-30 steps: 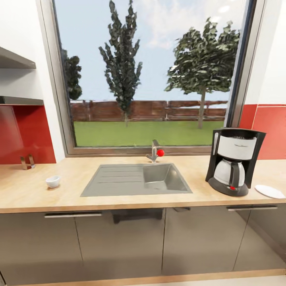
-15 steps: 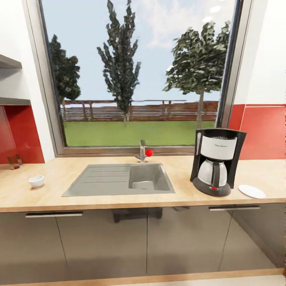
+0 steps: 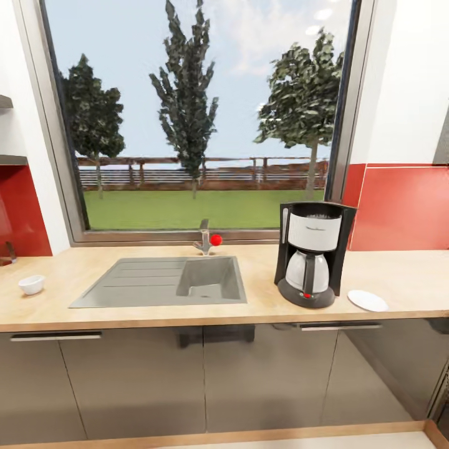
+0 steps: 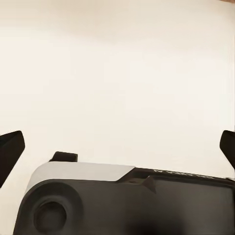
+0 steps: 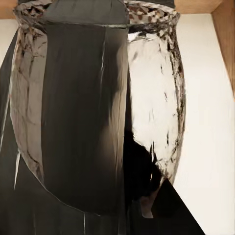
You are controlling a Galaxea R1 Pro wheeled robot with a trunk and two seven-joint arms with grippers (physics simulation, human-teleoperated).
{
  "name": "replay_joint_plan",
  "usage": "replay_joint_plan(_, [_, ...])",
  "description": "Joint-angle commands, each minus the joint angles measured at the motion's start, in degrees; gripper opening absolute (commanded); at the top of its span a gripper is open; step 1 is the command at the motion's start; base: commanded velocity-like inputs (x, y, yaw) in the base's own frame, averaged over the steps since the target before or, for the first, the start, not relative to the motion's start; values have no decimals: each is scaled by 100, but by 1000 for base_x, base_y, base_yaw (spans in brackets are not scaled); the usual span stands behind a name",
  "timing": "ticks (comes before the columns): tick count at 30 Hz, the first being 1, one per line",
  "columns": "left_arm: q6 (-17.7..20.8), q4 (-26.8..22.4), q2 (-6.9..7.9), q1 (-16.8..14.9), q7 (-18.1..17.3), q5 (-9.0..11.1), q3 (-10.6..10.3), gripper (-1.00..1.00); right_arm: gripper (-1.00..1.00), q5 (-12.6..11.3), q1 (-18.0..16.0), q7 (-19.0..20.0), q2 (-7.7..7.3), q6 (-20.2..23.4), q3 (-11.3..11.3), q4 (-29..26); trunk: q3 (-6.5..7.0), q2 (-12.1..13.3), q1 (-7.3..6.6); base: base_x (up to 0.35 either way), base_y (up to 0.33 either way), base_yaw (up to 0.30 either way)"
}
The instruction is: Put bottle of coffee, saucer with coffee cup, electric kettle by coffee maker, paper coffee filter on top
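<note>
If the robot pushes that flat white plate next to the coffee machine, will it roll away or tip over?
Probably neither. The saucer lies flat and low on the countertop, so it would likely slide rather than tip. It looks thin and shallow, so gripping its rim may be fiddly. It sits beside the coffee maker, apart from it.

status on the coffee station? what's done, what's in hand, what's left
Done: coffee maker stands on the countertop, saucer lies beside it. In hand: the right wrist view looks straight at a dark glossy kettle, apparently carried. Left: coffee cup sits far across the sink, not on the saucer; no filter on the maker, no bottle nearby.
</note>
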Motion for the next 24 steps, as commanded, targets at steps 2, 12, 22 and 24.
replay_joint_plan(2, [-13,-5,1,1,-18,62,-46,100,-100,-19,-11,0,0,-39,-3,18,-6,-4,0,0,-335,0])
replay_joint_plan(12, [-18,-5,1,1,-18,60,-42,100,-100,-16,-7,0,5,-39,-3,18,-6,-4,0,0,-335,0])
replay_joint_plan(22, [-14,-5,1,1,-18,62,-40,100,-100,-17,-10,0,3,-39,-3,18,-6,-4,0,0,-335,0])
replay_joint_plan(24, [-14,-5,1,1,-18,60,-42,100,-100,-16,-9,0,4,-39,-3,18,-6,-4,0,0,-335,0])
